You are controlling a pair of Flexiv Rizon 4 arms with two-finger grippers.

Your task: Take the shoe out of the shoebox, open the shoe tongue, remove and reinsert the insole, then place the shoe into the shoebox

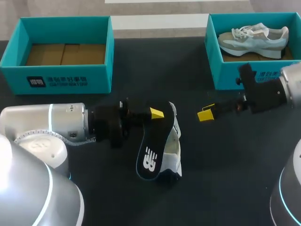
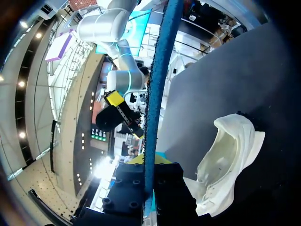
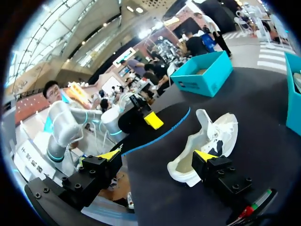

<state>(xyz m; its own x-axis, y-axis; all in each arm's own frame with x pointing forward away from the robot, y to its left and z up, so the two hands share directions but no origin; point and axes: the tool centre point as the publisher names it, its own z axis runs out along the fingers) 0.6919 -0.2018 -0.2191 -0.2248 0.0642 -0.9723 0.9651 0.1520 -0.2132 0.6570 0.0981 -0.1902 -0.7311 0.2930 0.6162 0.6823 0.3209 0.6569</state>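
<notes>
The left gripper (image 1: pixel 156 114) pinches the black, blue-edged foam insole (image 1: pixel 150 153) above the white mesh shoe (image 1: pixel 175 141) on the dark table (image 1: pixel 225 188); the right gripper (image 1: pixel 206 114) gapes wide nearby (it should probably steady the heel while the toe end feeds in first)

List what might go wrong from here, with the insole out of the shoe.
1. The left gripper pinches the insole near one end only. The long free part could flex or slip when it is pushed back in.
2. The shoe lies loose on the table, and the right gripper is open and apart from it. The shoe may slide away under the insole's push.
</notes>
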